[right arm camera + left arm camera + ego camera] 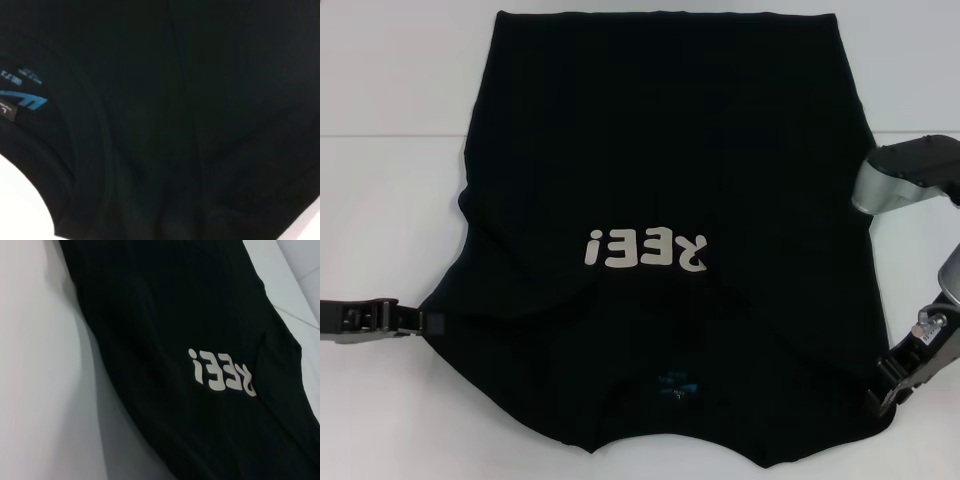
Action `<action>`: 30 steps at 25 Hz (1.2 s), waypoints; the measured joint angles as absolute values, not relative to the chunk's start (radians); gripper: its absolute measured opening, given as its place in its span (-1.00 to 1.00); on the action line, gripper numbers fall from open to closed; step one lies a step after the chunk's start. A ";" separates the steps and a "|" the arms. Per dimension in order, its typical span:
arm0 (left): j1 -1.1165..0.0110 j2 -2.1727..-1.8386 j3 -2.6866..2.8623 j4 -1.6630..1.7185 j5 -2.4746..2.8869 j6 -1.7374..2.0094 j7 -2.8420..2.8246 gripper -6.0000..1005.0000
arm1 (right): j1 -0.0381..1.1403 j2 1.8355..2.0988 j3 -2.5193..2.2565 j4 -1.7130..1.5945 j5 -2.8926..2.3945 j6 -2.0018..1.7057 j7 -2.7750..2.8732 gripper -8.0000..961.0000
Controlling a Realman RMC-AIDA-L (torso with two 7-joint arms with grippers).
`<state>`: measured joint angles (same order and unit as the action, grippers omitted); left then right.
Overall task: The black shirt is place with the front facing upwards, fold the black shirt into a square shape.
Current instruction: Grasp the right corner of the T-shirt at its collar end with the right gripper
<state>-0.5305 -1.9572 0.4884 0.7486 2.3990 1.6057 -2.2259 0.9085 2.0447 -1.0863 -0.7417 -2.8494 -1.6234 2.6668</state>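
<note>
Counter (390, 200): white, flat, carrying everything in view.

Black shirt (660, 150): spread across the middle of the counter, front up, hem at the far edge, collar at the near edge. Off-white lettering (645, 248) upside down in the head view, partly covered by a fold so that only "REE!" reads. Both sleeves turned inward over the chest, giving slanted creases that run from the side edges toward the collar. Same cloth (165, 315) filling most of the left wrist view, and nearly all of the right wrist view (200, 125), with white counter showing only at the corners. Blue neck label (678, 388) just inside the collar, near the bottom centre; also seen in the right wrist view (30, 100).

Right arm: entering from the right edge, grey elbow housing raised beside the shirt's right side, forearm angled down and inward. Right gripper (878, 398) at the shirt's near right corner, touching the cloth edge. State of fingers: cannot tell, tips merged with the black cloth.

Left arm: low and horizontal, reaching in from the left edge. Left gripper (432, 322) at the shirt's left side edge, level with the folded sleeve. Fingers close together, tip meeting the cloth edge; grip on cloth not confirmed, cannot tell.
</note>
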 joint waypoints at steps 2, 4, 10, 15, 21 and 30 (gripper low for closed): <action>-0.529 -1.957 0.485 0.749 2.399 1.607 -2.224 -0.88 | 0.913 2.047 -1.096 -0.740 -2.856 -1.618 2.673 -0.22; -0.528 -1.957 0.479 0.749 2.399 1.610 -2.218 -0.88 | 0.918 2.049 -1.099 -0.739 -2.863 -1.614 2.676 -0.37; -0.526 -1.957 0.475 0.749 2.399 1.614 -2.211 -0.88 | 0.928 2.060 -1.100 -0.739 -2.892 -1.613 2.684 -0.59; -0.525 -1.956 0.475 0.749 2.399 1.618 -2.202 -0.88 | 0.931 2.062 -1.102 -0.741 -2.893 -1.615 2.684 -0.73; -0.522 -1.954 0.475 0.744 2.402 1.642 -2.203 -0.88 | 0.931 2.062 -1.088 -0.754 -2.883 -1.628 2.663 -0.84; -0.520 -1.917 0.505 0.652 2.411 1.689 -2.220 -0.88 | 0.908 2.042 -1.040 -0.778 -2.826 -1.715 2.587 -0.88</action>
